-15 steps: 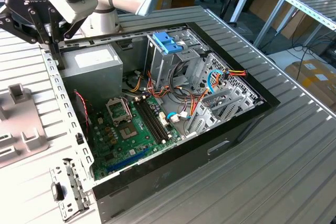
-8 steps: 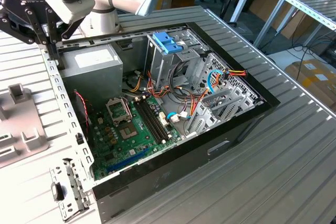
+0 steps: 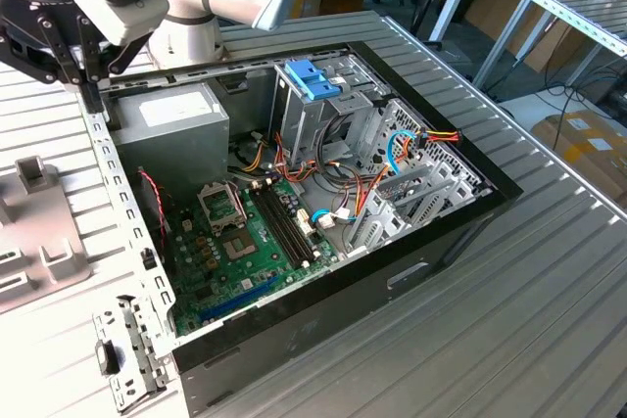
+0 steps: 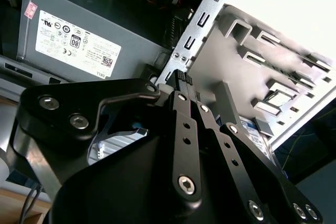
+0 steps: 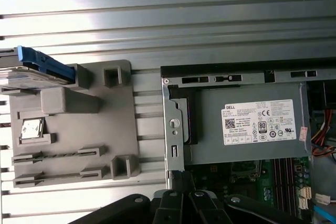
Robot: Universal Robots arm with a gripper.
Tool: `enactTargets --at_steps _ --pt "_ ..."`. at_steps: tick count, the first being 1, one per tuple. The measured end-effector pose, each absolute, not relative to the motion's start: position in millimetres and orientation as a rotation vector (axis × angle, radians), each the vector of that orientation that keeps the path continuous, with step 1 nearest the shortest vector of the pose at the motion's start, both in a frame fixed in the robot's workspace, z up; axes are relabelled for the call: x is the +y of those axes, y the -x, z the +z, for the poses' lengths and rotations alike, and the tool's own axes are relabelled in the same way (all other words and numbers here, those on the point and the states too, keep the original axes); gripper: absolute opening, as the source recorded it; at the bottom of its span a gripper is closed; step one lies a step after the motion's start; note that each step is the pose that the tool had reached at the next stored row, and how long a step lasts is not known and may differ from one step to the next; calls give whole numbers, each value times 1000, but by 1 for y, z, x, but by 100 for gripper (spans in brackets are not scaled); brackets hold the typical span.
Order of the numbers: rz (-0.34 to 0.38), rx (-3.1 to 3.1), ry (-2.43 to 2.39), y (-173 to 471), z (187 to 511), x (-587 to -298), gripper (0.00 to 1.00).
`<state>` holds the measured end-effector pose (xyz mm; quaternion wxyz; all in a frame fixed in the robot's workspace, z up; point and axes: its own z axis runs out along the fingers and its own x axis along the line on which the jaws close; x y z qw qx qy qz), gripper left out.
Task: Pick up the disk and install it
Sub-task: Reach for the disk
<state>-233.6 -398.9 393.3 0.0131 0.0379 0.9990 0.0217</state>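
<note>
The black linkage claw (image 3: pixel 91 93) (image 4: pixel 183 77) hangs at the far corner of the open computer case (image 3: pixel 446 242), towards the exterior view's left. In the second wrist view its two fingers (image 4: pixel 179 95) run together to a narrow tip with nothing between them. That tip sits just over the perforated silver frame strip (image 3: pixel 113 173) (image 4: pixel 206 17) (image 5: pixel 173 129) on the case's edge; whether it touches the strip I cannot tell.

Just inside the strip lies the big grey metal power supply box (image 3: pixel 171 129) (image 4: pixel 79 9) (image 5: pixel 247 148) with its white label. Nearer in the case is the green motherboard (image 3: pixel 245 252), and further towards the exterior view's right, a pale blue plastic latch (image 3: pixel 313 77) tops the drive cage.

Outside the case, beside the strip, a grey moulded holder plate (image 3: pixel 39 242) (image 5: pixel 79 129) rests on the ribbed metal table (image 3: pixel 509 330) (image 5: pixel 157 14). The disk (image 5: pixel 29 75), flat with a bright blue plastic rail (image 5: pixel 47 65) along one side, lies at the plate's end furthest from the case, well apart from the claw.
</note>
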Motion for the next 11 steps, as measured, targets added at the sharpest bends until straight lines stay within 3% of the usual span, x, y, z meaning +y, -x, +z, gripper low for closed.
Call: enactTargets --at_steps 11 --pt "68 3112 -118 242 393 -399 11"
